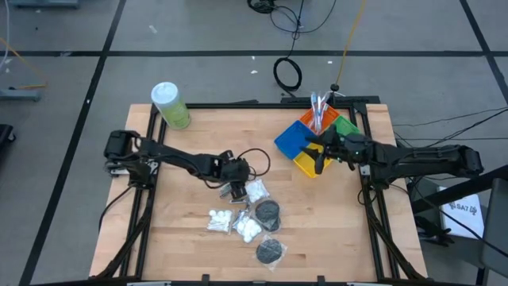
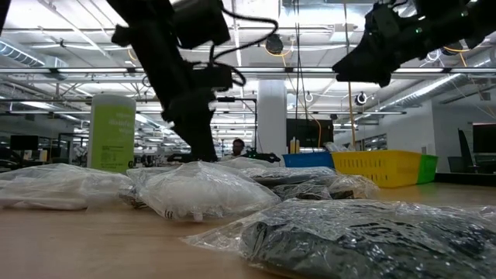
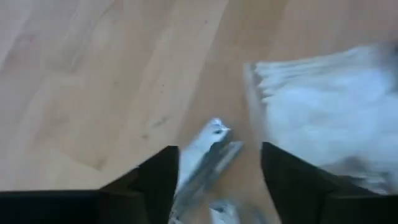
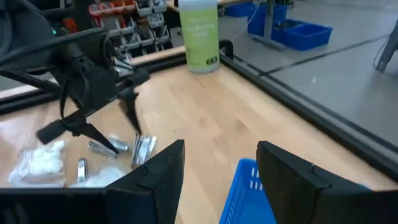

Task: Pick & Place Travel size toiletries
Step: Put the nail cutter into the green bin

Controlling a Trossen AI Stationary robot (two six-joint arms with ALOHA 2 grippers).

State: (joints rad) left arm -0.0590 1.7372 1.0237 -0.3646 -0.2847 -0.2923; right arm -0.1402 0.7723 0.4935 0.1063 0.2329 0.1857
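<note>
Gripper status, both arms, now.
Left gripper: open, down over silver nail clippers on the table, not holding it.
Right gripper: open, empty, above the blue bin.

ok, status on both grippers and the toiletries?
Left gripper open over silver nail clippers. Right gripper open, empty, above the bins. Cotton ball bags close alongside.
</note>
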